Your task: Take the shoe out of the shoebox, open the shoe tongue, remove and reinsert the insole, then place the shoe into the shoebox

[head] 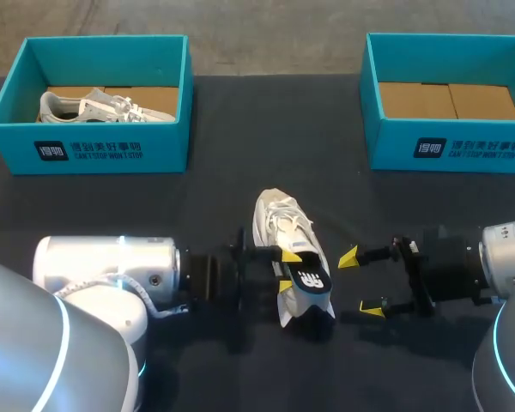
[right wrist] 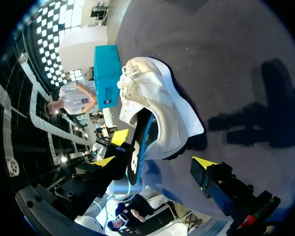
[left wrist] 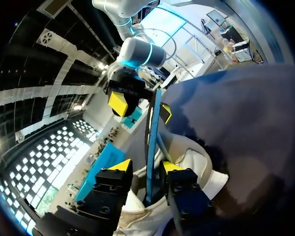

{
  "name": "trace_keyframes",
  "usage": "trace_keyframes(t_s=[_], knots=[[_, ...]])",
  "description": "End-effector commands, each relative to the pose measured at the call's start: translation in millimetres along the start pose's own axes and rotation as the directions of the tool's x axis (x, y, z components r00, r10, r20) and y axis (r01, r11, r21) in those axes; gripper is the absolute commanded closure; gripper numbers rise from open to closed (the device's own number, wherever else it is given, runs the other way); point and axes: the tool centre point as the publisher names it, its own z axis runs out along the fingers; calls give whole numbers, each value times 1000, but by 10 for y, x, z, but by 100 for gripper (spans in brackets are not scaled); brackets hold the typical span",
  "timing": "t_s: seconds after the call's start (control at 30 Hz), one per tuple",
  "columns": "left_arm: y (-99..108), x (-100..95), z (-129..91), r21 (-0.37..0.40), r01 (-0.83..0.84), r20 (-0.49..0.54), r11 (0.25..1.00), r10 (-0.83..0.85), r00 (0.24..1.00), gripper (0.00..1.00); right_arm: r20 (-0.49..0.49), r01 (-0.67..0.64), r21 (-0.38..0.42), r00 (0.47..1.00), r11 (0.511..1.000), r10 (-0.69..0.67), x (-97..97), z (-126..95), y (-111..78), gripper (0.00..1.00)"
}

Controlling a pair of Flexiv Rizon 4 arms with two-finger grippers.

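Observation:
A white shoe (head: 282,225) lies mid-table, toe pointing away. A dark insole (head: 308,287) with a blue edge sticks out of its opening. My left gripper (head: 287,271) is at the shoe's opening. In the left wrist view the insole (left wrist: 151,142) stands on edge between the fingers of the left gripper (left wrist: 146,166), with a gap on each side, so it is open. My right gripper (head: 361,283) is open just right of the insole, holding nothing. From the right wrist, the shoe (right wrist: 157,105) and insole (right wrist: 136,153) lie ahead of the open right gripper (right wrist: 154,162).
A teal shoebox (head: 17,142) at the back left holds a second white shoe (head: 103,106). Another teal shoebox (head: 386,146) stands at the back right with only its cardboard floor showing. The table has a dark cloth (head: 240,137).

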Motion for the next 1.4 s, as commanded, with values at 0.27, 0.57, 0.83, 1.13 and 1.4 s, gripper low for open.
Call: trace_keyframes(t_s=[0.27,0.57,0.83,1.13,1.4], knots=[[-159,-5,-73,33,-12,-4,999,12,1000,88,-1,0,-3,1000,1000,0,1,0,-10,0],[-204,3,-8,52,-15,-22,999,16,1000,100,-1,0,-3,1000,1000,0,1,0,-10,0],[-141,11,29,36,-23,-32,999,24,999,100,-1,0,-3,1000,1000,0,1,0,-10,0],[-54,-3,61,5,-35,-35,999,35,999,100,-1,0,-3,1000,1000,0,1,0,-10,0],[74,39,88,-26,-28,-55,999,27,998,100,-1,0,-3,1000,1000,0,1,0,-10,0]])
